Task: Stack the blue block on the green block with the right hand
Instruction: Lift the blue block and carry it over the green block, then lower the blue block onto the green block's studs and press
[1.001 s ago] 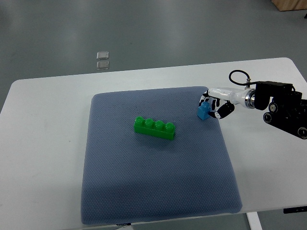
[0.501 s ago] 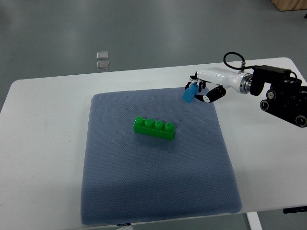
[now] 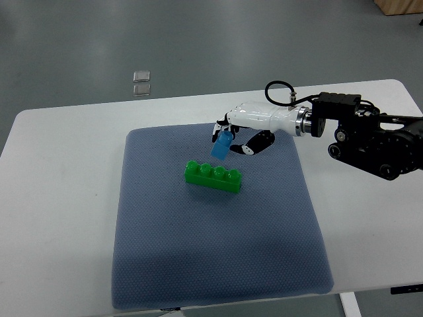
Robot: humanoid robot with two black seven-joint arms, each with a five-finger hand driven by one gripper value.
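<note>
Top view shows the right hand reaching in from the right edge of the picture, its white palm stretched out over the far part of a blue-grey mat. Its fingers are curled around the blue block, which hangs tilted in the grasp, clear of the mat. The blue block sits just beyond the far side of the green block, over its middle studs and not touching them as far as can be told. The green block is a long brick with four round studs, lying flat near the middle of the mat, its length running left to right with a slight slant. The mat covers the centre of a white bench. Behind the hand, the black forearm with a looped cable lies over the bench's right side. On the grey floor beyond the bench's far edge are two small clear squares, one behind the other.
</note>
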